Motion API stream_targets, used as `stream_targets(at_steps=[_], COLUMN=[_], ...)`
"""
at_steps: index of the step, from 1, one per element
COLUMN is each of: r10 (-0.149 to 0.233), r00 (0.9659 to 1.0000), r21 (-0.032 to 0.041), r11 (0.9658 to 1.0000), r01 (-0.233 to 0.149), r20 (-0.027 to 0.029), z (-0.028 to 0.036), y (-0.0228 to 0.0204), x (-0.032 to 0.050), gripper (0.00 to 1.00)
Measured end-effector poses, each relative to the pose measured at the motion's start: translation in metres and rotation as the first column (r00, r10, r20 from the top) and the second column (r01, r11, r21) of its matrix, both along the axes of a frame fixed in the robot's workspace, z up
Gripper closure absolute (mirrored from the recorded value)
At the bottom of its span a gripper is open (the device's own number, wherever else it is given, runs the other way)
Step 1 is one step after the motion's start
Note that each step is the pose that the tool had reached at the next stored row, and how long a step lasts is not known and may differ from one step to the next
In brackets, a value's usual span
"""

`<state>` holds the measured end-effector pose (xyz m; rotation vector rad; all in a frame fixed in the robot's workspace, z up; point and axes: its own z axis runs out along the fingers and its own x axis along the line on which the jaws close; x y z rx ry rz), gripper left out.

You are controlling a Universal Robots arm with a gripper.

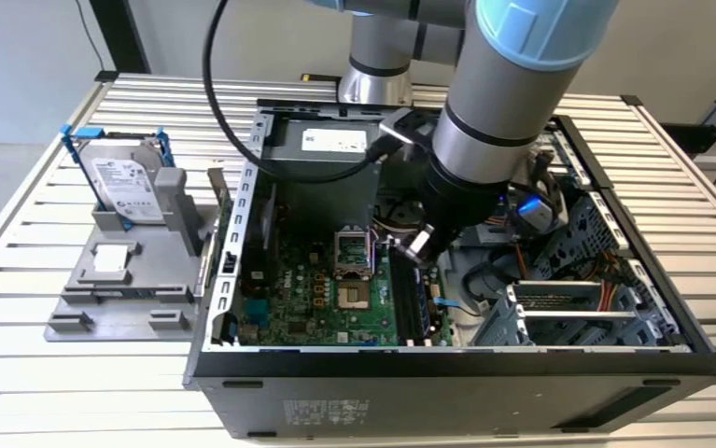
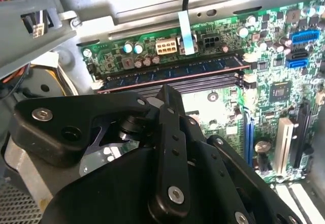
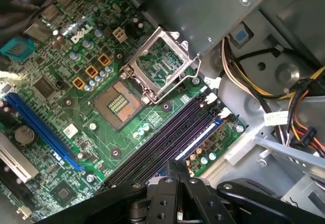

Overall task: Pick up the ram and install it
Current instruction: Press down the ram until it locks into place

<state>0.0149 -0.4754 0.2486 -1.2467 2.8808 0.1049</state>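
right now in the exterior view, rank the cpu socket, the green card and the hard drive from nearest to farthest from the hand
Measured from the hand, inside the open case:
1. cpu socket: on the motherboard, just to the exterior view's left of the hand.
2. green card: standing on edge outside the case's left wall.
3. hard drive: upright in its blue frame, farthest left.

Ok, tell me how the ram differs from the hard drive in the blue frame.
The ram is a narrow dark stick; the hard drive is a broad silver box. The ram appears to sit in a memory slot on the motherboard inside the case; the hard drive stands in a grey holder outside it. Both stand on edge.
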Motion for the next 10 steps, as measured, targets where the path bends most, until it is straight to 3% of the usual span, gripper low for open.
stream_targets(at_steps=[5,10], r10=[0.050,0.100], r00=[0.9987,0.9950], r21=[0.0010,0.0012], r11=[0.9987,0.9950], r01=[-0.050,-0.100], r20=[-0.0001,-0.0001], z=[0.0001,0.0001], y=[0.0000,0.0000], x=[0.0009,0.0023], gripper=[1.00,1.00])
